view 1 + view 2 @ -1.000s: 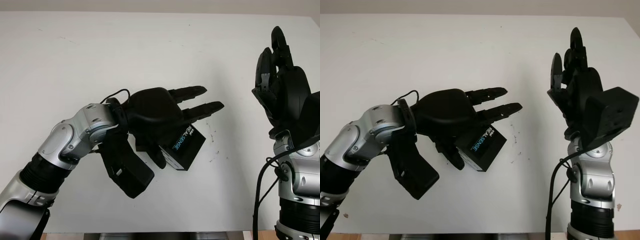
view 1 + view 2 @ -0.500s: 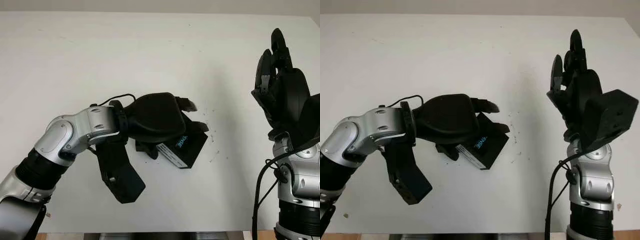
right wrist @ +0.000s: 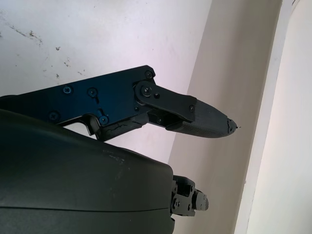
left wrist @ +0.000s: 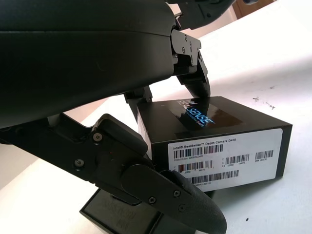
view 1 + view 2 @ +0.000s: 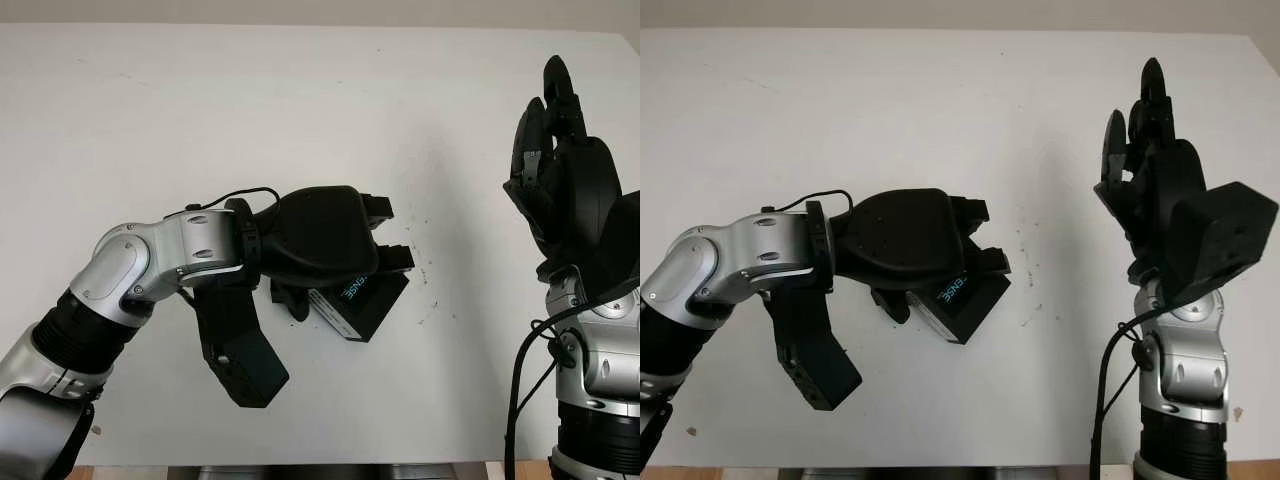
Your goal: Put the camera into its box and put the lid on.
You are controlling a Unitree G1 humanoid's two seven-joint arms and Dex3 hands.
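Table (image 5: 200,110): white; we see it carrying the box.
Right hand (image 5: 560,180): raised at the table's right side, open, holding nothing.
Left hand (image 5: 330,240): fingers curled over the black box (image 4: 214,141), gripping it on the table's middle.
Progress: we judge the box still open; camera unseen.

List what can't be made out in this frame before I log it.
- Whether the camera is inside the box: its sides hide the contents.
- How firmly the left hand grips: in the eye views its shell covers the contact; the left wrist view shows fingers on the top.
- Box's small label print: too small.
- Right hand is raised, open.
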